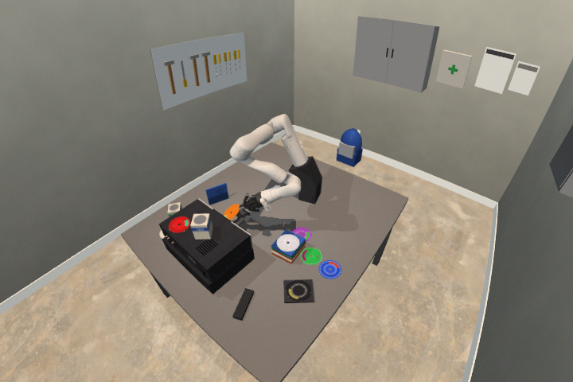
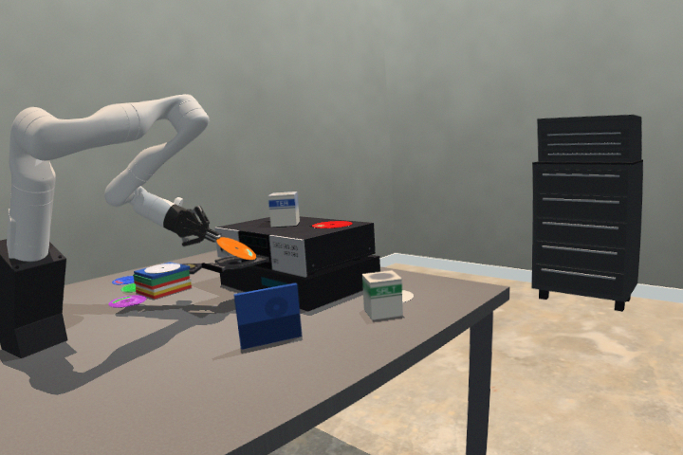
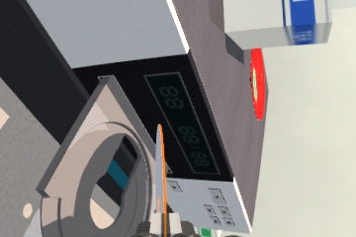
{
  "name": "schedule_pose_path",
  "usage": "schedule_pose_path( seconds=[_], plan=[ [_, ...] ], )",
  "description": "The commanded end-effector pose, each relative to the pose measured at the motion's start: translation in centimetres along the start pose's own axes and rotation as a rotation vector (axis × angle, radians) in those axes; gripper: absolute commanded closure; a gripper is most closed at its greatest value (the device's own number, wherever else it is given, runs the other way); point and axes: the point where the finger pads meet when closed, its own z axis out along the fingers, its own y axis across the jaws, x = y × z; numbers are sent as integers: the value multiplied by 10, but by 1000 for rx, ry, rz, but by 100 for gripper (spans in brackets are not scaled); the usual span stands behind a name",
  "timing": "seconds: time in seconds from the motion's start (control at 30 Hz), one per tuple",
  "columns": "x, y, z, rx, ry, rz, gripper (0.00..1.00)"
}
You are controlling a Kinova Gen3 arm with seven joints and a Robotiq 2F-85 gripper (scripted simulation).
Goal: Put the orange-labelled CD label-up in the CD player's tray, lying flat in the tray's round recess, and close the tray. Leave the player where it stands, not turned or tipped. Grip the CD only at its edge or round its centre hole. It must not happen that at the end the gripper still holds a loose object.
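From above, my gripper (image 1: 246,203) carries the flat orange-labelled CD (image 1: 231,211) beside the black box-shaped CD player (image 1: 215,245).

Side-on, the disc hangs tilted over the open grey tray (image 2: 233,262), apparently not touching.

At the wrist, my fingertips pinch the disc's rim. Next I level it and lower it into the round recess.

orange CD (image 3: 160,173) edge-on, open tray (image 3: 82,163), player (image 3: 186,123)
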Motion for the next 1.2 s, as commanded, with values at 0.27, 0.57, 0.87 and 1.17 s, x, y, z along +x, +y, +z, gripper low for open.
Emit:
schedule_pose_path(
  seconds=[0.27,0.57,0.87,1.17],
  plan=[
    [1,-2,1,-1,1,1,89],
    [1,-5,3,-1,1,1,89],
    [1,-5,3,-1,1,1,89],
    [1,-5,3,-1,1,1,89]
  ],
)
